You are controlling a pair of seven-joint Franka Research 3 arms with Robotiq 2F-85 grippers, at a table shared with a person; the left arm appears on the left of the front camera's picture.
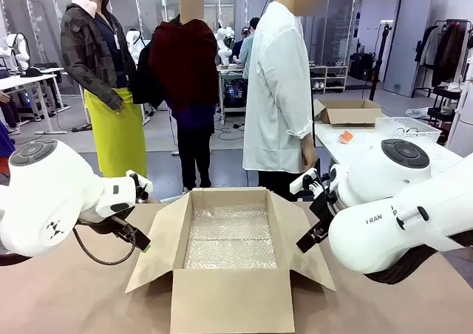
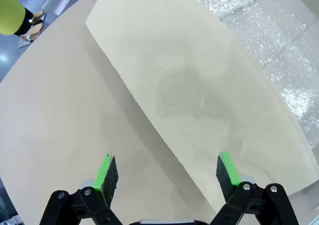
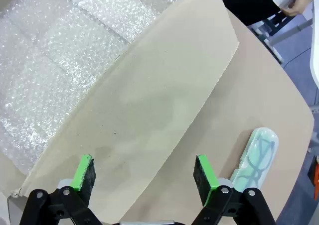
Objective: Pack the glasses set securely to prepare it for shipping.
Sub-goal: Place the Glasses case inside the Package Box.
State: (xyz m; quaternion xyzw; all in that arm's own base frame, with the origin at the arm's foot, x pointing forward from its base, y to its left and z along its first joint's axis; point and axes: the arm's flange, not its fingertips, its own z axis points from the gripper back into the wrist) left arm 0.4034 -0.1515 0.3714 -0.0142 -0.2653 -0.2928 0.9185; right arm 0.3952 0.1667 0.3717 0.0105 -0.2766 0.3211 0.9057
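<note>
1. The left gripper (image 2: 166, 168) is spread wide and empty above the left flap of the open brown cardboard box (image 2: 199, 85).
2. The right gripper (image 3: 144, 171) is likewise wide and empty, over the right flap.
3. The mint green translucent glasses case (image 3: 256, 155) lies on the tan table (image 3: 259, 85), outside the box and beside that flap.

Glasses case (image 3: 256, 158) lies on table (image 3: 259, 85) beside box (image 3: 149, 105) flap

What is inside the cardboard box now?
Bubble wrap lines the box; nothing lies on it. The mint case is on the table outside. The front wall hides the nearest strip of floor.
</note>
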